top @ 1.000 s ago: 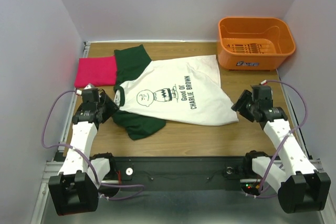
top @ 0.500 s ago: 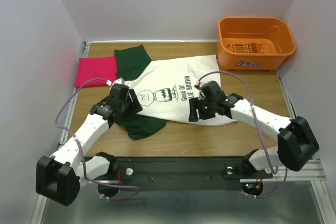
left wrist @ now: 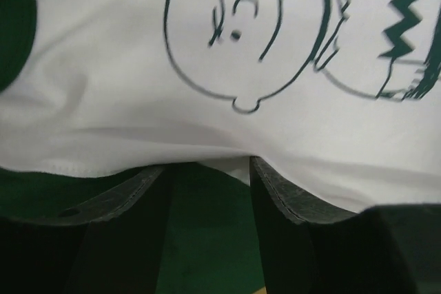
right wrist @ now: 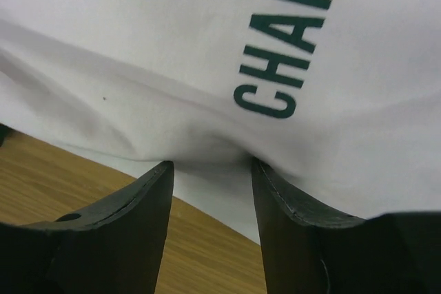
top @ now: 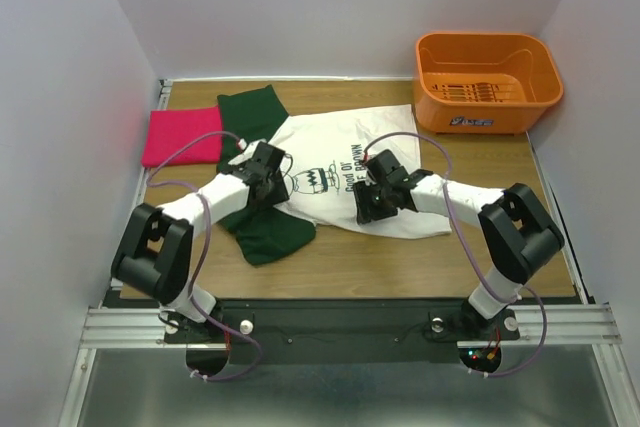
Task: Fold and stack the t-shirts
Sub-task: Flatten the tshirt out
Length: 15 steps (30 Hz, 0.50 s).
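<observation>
Print on the white t-shirt (top: 325, 137):
- Right wrist view: the dark green capital lettering (right wrist: 275, 67) reads "CHAR". The line above it is cut off by the frame edge.
- Top view: "Good Ol'" reads beside the cartoon figure. The second line is mostly covered.

The white label (top: 473, 121) on the orange basket (top: 440, 112) is not legible.
</observation>
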{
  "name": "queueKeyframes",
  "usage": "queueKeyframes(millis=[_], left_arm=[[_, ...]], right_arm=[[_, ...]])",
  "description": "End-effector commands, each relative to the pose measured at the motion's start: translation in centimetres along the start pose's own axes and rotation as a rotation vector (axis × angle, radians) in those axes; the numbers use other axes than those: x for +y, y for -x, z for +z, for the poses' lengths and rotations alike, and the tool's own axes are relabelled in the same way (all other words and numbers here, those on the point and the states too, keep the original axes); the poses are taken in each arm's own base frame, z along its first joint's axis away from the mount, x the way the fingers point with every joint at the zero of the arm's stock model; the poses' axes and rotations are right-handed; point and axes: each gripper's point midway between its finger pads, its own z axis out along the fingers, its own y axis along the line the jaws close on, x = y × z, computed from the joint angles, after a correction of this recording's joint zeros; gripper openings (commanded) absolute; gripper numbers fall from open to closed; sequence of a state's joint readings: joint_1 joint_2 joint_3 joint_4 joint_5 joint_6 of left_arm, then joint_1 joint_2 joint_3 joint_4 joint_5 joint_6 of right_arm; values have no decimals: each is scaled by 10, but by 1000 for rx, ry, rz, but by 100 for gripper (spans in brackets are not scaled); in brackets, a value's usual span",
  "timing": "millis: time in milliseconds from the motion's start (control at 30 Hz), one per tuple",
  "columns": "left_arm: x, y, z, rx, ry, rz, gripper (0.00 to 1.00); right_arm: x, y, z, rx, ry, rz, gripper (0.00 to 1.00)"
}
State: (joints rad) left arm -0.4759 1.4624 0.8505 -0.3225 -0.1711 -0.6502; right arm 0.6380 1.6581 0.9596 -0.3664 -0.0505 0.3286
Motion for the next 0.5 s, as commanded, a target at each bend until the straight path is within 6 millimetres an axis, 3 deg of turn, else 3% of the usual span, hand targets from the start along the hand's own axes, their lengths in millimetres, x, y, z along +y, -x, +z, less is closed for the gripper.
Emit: queueKeyframes(millis=[0,67,167,233,267,300,367,433,467], left_arm=[[-26,49,15,-105,1,50,58],[-40,69,16,-130,-12,77,59],[-50,81,11,-143,-24,77,66],[-54,90,-10,-180,-61,53,73],[-45,83,-14,-174,-50,49,75],[-43,88,-33,-212,-74,15,77],[-28,77,-47,-213,-60,-17,78],[-7,53,-60,-205,-63,-75,78],[10,28,-54,-157,-36,-82,78]], right_arm=[[-22,35,8,-89,-49,23,55],[-30,41,9,-96,-59,38,55],[-34,55,3,-133,-60,47,56],[-25,64,-7,-159,-16,28,56],[-18,70,-18,-186,16,14,57],[-7,71,-25,-193,72,5,59],[8,75,-39,-220,127,-19,63],[33,70,-47,-225,187,-74,66],[44,70,-52,-236,210,-94,68]])
